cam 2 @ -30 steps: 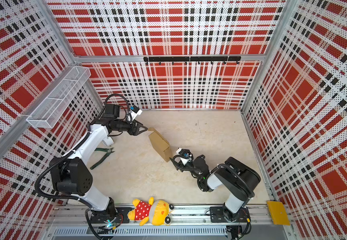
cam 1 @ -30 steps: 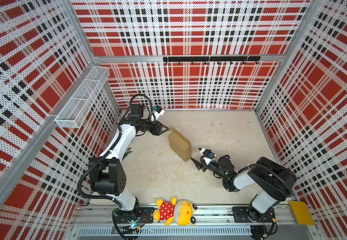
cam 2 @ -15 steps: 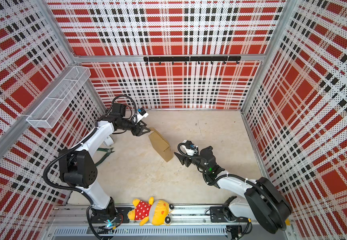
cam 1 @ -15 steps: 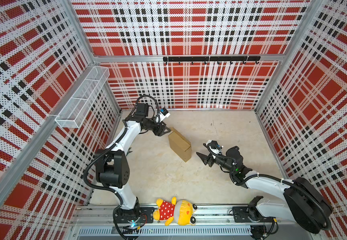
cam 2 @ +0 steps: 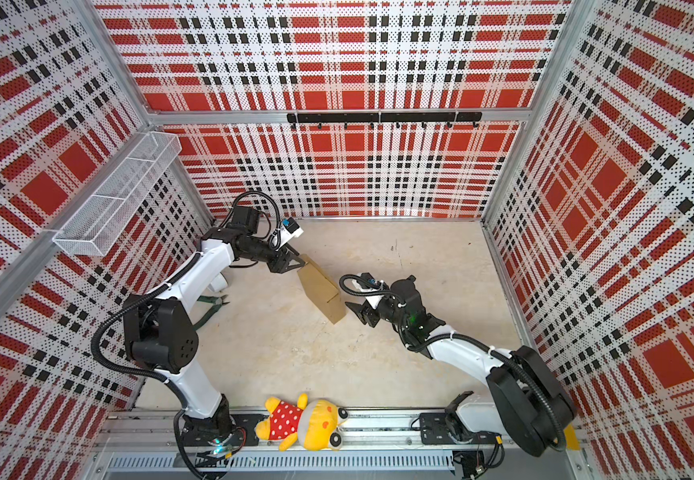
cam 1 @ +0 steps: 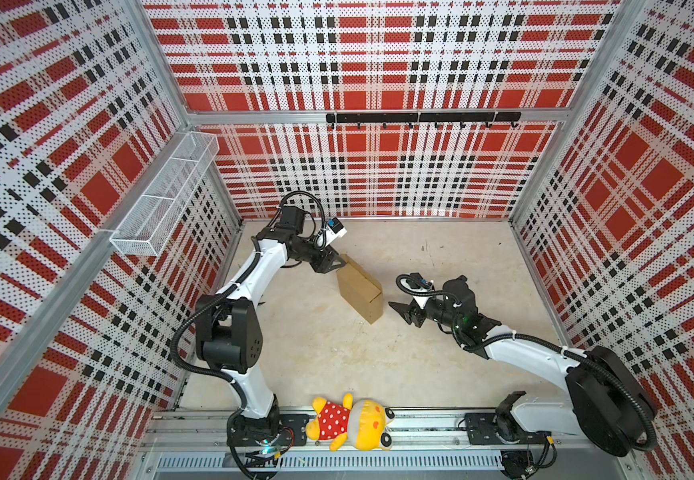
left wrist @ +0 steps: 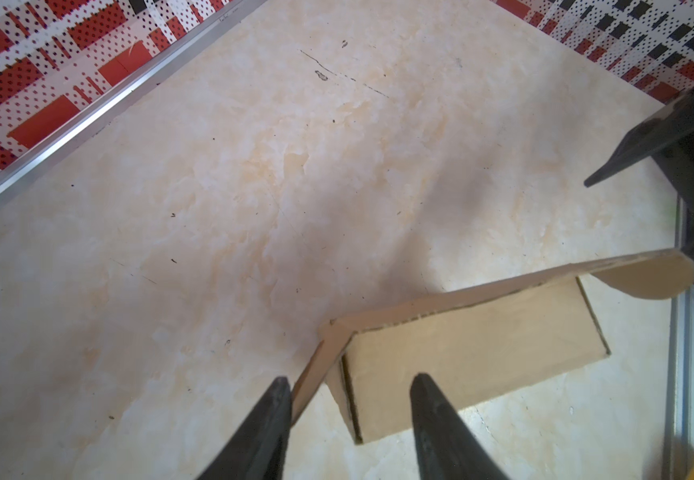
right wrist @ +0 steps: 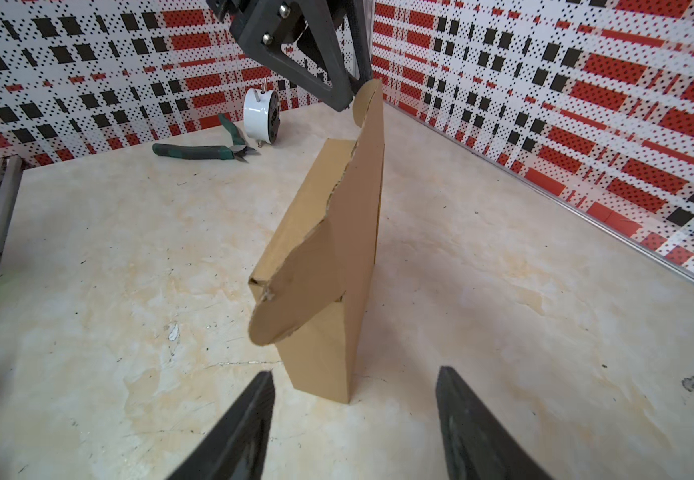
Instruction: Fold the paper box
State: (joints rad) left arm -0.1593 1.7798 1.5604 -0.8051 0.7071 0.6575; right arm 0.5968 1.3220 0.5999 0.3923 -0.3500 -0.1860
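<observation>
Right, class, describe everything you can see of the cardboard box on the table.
The paper box is plain brown corrugated cardboard, partly folded, standing on edge on the table. One ragged-edged panel with rounded tabs stands loose. The left gripper, open, straddles one end; the right gripper, open, is clear of it.

Paper box (cam 1: 360, 289) end partly behind left tool (cam 1: 339, 266)

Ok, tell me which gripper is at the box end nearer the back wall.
The left gripper, jaws apart around the far corner of the box. The right gripper faces the opposite end, the one nearer the stuffed toy.
</observation>
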